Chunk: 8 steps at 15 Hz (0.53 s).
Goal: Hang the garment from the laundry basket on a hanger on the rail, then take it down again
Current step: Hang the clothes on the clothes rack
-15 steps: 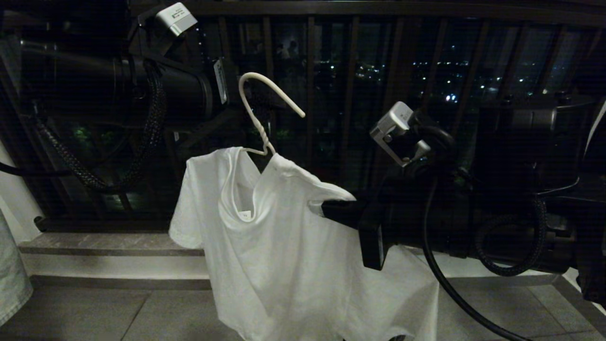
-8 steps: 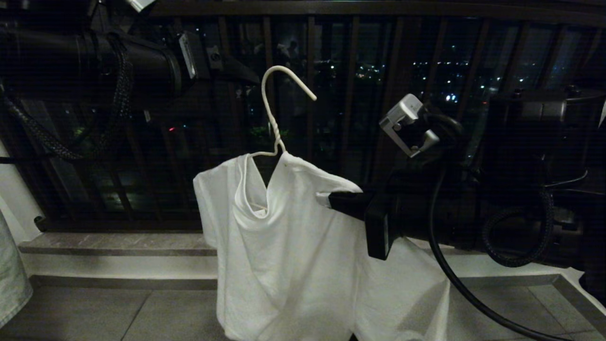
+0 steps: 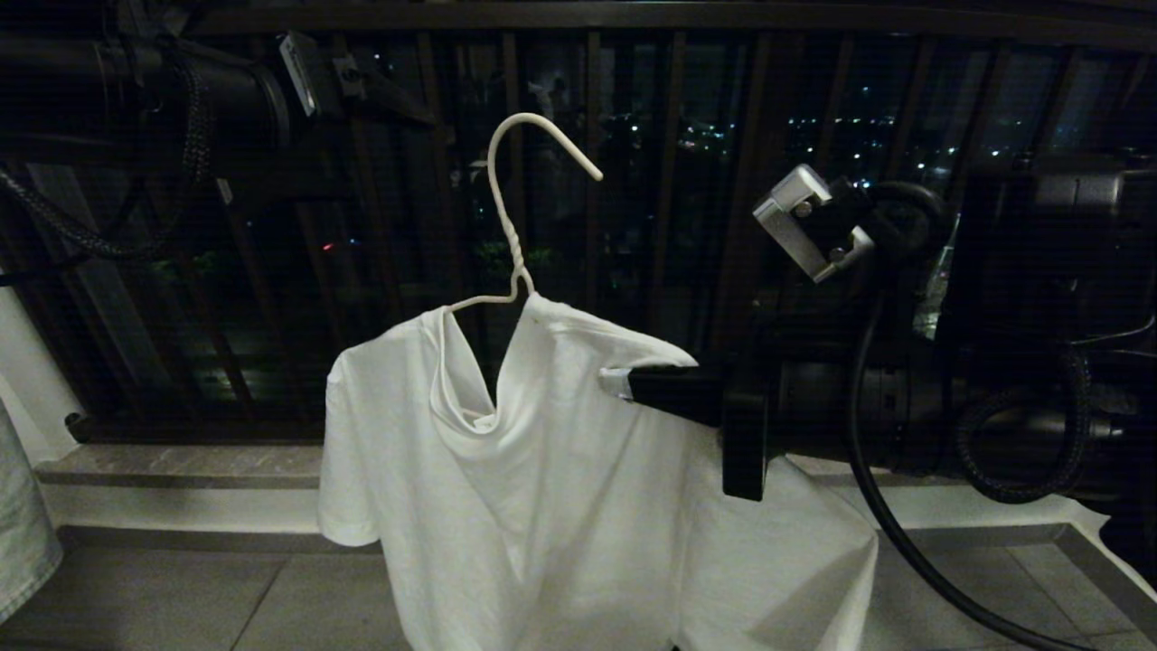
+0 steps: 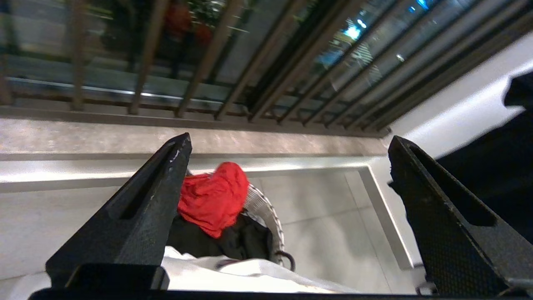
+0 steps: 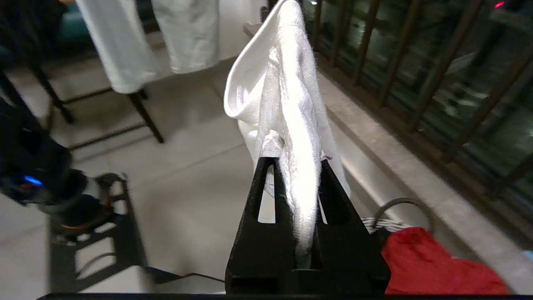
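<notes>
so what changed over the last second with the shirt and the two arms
The left gripper drew back toward the upper left of the head view, jaws now wide open and empty. The hanger swung a little to the right and stands more upright, and the garment swayed with it. The right gripper stayed shut on the garment's shoulder, carrying it.

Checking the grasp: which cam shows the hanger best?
Head view: the hanger shows hook, twisted neck and one shoulder wire above the T-shirt collar. Left wrist view shows none of it. Right wrist view shows only cloth clamped in the right pincer, hanger hidden.
</notes>
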### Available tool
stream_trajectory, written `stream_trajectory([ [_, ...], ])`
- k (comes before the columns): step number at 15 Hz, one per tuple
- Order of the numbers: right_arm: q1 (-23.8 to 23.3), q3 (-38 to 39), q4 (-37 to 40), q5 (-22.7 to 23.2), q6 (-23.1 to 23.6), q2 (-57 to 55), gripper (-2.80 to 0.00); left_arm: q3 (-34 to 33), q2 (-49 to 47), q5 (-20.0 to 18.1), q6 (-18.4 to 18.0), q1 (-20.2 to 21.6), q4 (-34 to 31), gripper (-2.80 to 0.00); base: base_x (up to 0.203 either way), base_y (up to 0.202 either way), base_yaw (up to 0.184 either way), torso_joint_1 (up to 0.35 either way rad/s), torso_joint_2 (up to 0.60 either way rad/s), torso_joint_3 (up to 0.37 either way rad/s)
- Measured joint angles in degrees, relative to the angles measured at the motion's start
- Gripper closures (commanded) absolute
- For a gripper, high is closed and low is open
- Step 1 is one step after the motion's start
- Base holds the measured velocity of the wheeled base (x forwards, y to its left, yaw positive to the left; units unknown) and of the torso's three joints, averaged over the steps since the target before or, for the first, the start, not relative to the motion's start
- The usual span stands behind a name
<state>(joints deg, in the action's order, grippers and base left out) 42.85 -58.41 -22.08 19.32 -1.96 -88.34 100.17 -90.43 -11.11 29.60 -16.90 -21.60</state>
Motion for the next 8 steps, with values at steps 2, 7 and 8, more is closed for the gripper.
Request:
stream_trajectory([
  [2,-0.69,0.23,-2.65,2.2,-1.84,0.14,0.0,0.44,-0.28,-0.05,-0.05,0.9,-0.02,-2.8,0.0,0.0,0.0,0.0,0.0,0.0],
  [7,-1.56,1.0,-5.26,3.28,-2.46,0.06,0.0,0.57,-0.31,-1.09,-0.24,1.6,-0.86,0.0,0.0,0.0,0.0,0.0,0.0,0.0],
  [8,-1.62,1.0,-5.26,3.28,-2.48,0.06,0.0,0.71,-0.15,-2.34,-1.18,1.69,-2.68,0.0,0.0,0.0,0.0,0.0,0.0,0.0],
])
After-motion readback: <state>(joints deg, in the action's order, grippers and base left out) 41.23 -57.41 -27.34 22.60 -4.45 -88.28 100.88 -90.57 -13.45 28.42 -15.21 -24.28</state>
